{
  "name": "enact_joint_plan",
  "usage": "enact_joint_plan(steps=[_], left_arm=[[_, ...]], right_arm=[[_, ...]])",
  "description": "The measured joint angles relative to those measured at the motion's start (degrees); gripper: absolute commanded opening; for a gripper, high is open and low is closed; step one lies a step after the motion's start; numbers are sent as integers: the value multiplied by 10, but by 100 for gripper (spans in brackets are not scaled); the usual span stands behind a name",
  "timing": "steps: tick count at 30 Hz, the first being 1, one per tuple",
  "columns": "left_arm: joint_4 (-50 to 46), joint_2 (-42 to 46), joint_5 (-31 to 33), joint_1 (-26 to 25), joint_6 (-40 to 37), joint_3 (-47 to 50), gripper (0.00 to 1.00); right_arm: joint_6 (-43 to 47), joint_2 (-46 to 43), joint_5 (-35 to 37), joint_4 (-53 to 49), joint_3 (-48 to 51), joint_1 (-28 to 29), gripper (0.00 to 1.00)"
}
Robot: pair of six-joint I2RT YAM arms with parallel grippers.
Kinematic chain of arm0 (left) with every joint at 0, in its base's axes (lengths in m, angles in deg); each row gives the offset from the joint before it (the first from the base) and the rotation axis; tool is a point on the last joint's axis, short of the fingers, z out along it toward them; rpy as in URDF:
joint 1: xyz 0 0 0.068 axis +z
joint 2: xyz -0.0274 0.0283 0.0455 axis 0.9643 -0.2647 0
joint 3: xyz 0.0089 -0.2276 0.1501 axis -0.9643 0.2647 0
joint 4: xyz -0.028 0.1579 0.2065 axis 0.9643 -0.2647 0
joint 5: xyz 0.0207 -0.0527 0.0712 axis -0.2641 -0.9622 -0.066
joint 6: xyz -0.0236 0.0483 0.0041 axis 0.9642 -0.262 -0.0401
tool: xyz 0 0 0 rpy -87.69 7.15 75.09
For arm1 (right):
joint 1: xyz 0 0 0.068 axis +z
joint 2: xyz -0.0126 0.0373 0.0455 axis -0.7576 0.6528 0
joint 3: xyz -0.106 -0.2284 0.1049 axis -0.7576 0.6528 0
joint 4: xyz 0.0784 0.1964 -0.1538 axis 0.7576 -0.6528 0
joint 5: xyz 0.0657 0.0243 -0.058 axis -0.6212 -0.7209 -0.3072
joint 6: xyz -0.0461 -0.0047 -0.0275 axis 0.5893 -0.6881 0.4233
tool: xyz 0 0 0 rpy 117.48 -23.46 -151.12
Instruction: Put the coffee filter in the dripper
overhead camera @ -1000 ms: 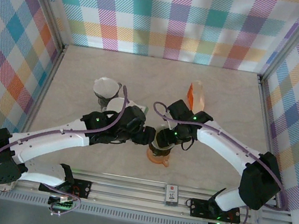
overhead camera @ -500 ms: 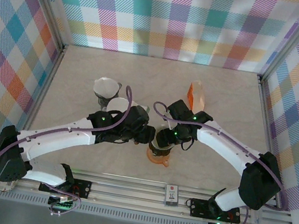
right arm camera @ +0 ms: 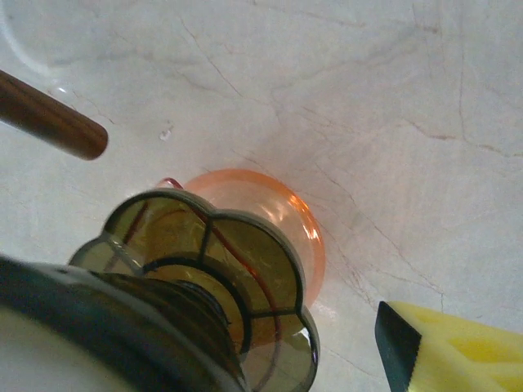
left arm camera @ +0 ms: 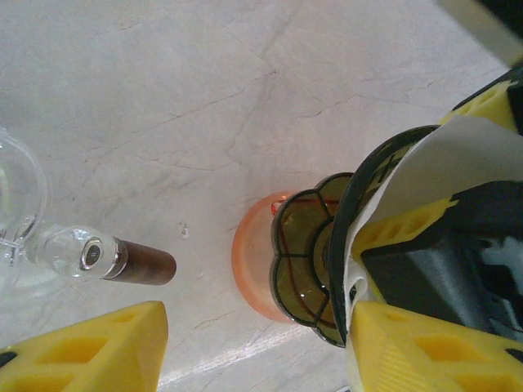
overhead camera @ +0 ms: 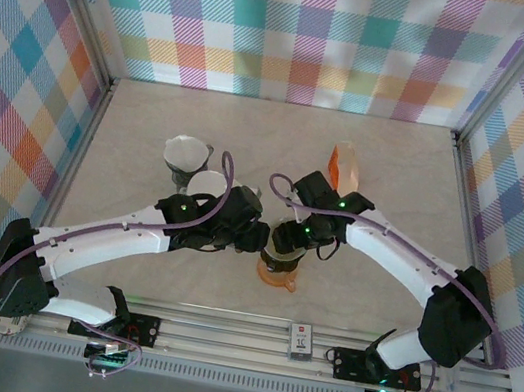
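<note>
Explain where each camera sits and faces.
Top external: overhead, behind the arms, looking down on the table; left arm and right arm meet at the dripper.
Left wrist: on the left arm, facing down; left fingers frame the dripper and a brown handle.
Right wrist: on the right arm, facing down; one right finger shows.
Both wrist views share the dripper and brown handle.

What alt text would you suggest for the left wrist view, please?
A dark dripper with a scalloped collar sits on an orange base on the marble table, a white paper filter at its rim. A brown-handled glass vessel enters at left; two yellow fingers frame the bottom edge.
</note>
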Motion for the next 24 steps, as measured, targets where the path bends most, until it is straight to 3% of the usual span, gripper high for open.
enact_joint_plan(steps=[24], left_arm=[[0,0,-2,0,2,2,63]], right_arm=[[-11,10,0,15,17,0,75]])
